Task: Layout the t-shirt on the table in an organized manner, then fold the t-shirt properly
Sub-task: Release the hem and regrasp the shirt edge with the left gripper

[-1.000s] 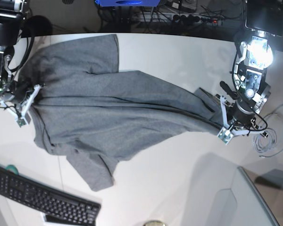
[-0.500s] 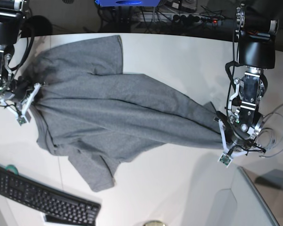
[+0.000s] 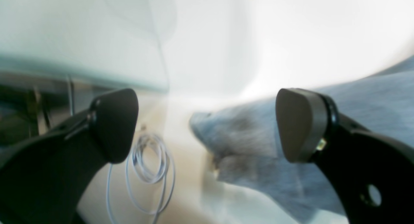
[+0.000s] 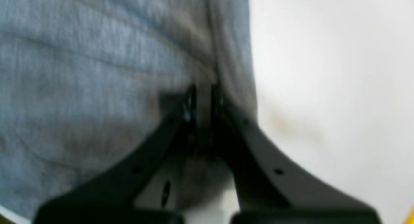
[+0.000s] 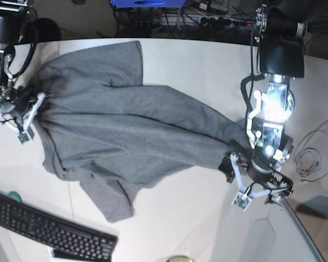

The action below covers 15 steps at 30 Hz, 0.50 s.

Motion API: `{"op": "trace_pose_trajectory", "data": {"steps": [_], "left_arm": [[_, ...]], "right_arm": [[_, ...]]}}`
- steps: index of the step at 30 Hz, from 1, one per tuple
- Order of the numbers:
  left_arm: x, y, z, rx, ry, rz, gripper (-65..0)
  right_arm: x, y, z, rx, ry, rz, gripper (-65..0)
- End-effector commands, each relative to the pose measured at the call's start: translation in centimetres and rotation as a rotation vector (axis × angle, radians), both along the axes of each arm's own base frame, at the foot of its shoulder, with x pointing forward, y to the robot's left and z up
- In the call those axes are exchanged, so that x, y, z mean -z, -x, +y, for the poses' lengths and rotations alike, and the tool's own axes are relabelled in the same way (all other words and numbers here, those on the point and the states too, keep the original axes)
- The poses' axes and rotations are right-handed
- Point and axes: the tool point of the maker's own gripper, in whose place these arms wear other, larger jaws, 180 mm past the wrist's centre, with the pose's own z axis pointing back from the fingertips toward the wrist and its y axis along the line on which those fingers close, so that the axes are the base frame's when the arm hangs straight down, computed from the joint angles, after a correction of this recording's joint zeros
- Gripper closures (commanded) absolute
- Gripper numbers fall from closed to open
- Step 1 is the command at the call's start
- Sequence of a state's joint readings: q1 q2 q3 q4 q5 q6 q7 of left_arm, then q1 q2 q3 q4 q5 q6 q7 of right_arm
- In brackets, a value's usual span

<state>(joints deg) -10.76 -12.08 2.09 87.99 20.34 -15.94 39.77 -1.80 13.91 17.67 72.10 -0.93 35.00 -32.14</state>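
White surface (image 5: 197, 60) bore the grey t-shirt (image 5: 126, 131), stretched diagonally, far-left to right; right end effector (image 4: 203, 97) pinched its left edge; left end effector (image 3: 207, 125), previously clamped, spread wide, releasing the right corner for laying flat.

the t-shirt (image 5: 126, 131) is showing plain heather grey on the white table (image 5: 197, 65); the keyboard (image 5: 49, 229) is looking black, the coiled cable (image 5: 309, 161) white.
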Motion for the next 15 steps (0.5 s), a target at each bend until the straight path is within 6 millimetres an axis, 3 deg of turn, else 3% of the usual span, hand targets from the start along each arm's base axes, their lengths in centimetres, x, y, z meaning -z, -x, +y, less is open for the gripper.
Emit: {"op": "trace_pose_trajectory", "data": {"steps": [1, 3, 6, 10, 11, 15], "left_arm": [[-0.1, 1.3, 0.6, -0.007, -0.023, -0.005, -61.2], [1.2, 4.4, 0.5, -0.015, -0.009, 0.024, -53.8], [3.8, 8.6, 1.1, -0.08, 0.081, 0.091, -36.9], [4.9, 11.7, 4.1, -0.24, 0.298, 0.101, -3.6], [4.8, 12.0, 5.2, -0.287, 0.356, 0.088, 0.0], [4.8, 12.2, 9.3, -0.438, 0.508, 0.03, 0.0]], "right_arm": [[-2.1, -1.6, -0.4, -0.012, 0.015, -0.078, -0.9], [-3.6, -1.7, -0.1, -0.034, 0.035, -0.121, -1.1], [-5.1, -1.0, 0.4, -0.062, 0.06, -0.161, -1.1], [-5.1, 0.3, 1.6, -0.074, 0.05, -0.161, -1.2], [-4.9, 0.6, 1.6, -0.074, 0.048, -0.154, -1.2], [-4.1, 1.2, 2.6, -0.067, 0.018, -0.137, -1.2]]}}
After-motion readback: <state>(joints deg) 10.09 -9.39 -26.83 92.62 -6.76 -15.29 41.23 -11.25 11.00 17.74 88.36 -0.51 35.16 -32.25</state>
